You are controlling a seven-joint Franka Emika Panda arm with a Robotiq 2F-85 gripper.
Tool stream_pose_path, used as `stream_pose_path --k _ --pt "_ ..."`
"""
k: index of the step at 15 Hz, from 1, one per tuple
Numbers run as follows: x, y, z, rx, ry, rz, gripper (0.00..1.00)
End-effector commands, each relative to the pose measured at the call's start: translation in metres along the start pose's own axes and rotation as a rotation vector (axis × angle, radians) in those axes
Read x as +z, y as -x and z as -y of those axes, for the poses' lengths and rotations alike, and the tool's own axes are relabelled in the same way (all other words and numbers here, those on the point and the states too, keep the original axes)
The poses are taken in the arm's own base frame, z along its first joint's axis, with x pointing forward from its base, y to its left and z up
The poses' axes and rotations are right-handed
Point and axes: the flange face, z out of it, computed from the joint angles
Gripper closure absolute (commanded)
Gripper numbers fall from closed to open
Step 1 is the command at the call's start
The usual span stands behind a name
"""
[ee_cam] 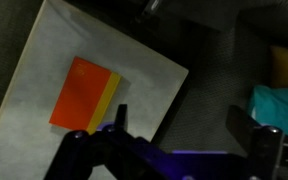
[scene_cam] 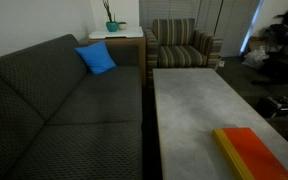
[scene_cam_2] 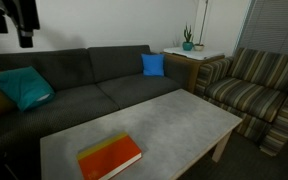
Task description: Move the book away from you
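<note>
Book (scene_cam_2: pixel 110 156) lies flat near one table (scene_cam_2: pixel 174 115) end: stiff, probably fairly heavy, smooth cover; take it across the yellow spine edge or push it. Fingers (ee_cam: pixel 119 118) spread wide, high above it

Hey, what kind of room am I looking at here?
Likely a living room or lounge: a dark sofa, a striped armchair and a low table in front of them.

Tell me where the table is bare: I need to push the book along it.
The table is bare from the book to its end near the striped armchair. Only the book's end is taken; the sofa borders one long side.
</note>
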Motion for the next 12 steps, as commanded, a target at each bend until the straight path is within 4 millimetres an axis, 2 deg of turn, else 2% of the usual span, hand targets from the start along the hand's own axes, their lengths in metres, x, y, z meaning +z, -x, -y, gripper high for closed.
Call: stream_pose_path --k 1,4,7,8,10,12 --pt "0.034 -0.020 -0.042 0.110 0.079 -0.084 0.00" --pt "0.062 -0.023 -0.083 0.195 0.113 -0.087 0.00" --pt "0.102 -0.019 -0.126 0.280 0.071 0.011 0.00" --pt "0.078 -0.016 -0.099 0.244 0.088 -0.037 0.00" --pt "0.098 -0.014 -0.119 0.275 0.081 0.012 0.00" --pt "0.104 -0.017 -0.124 0.281 0.081 0.025 0.00"
